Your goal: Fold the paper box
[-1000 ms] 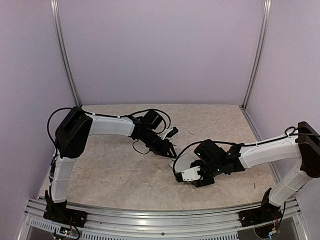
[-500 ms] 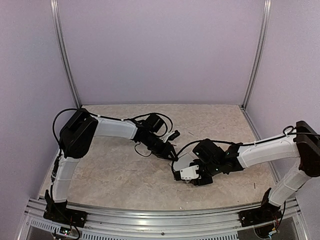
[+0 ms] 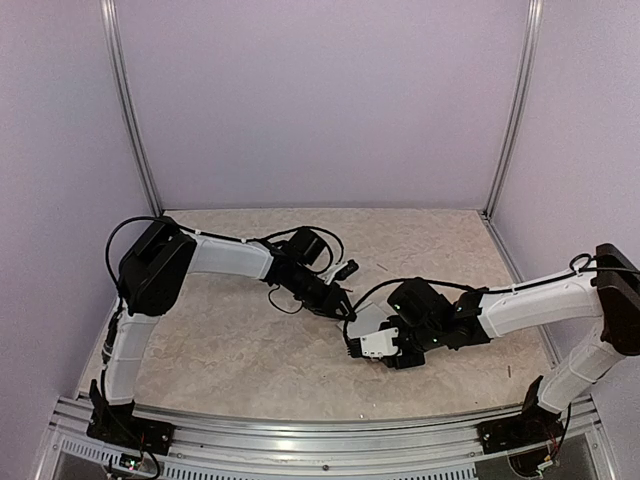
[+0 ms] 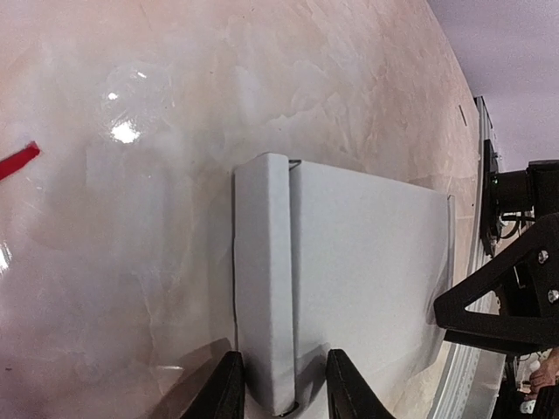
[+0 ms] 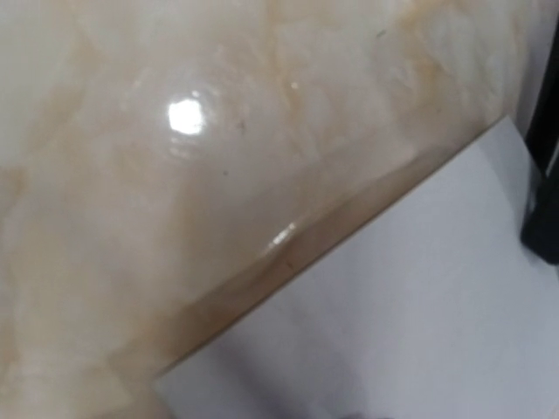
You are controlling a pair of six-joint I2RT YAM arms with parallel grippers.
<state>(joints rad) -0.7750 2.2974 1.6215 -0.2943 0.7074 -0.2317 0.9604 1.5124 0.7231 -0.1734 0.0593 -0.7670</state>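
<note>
No text, label, brand, number or sign can be read in any view: the box (image 4: 367, 262) is plain pale card, and the bench (image 4: 175, 87) shows only its marbled pattern.

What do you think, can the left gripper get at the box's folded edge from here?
Probably yes: the left gripper stands open astride the folded edge of the box, a finger each side, nothing else between.
</note>
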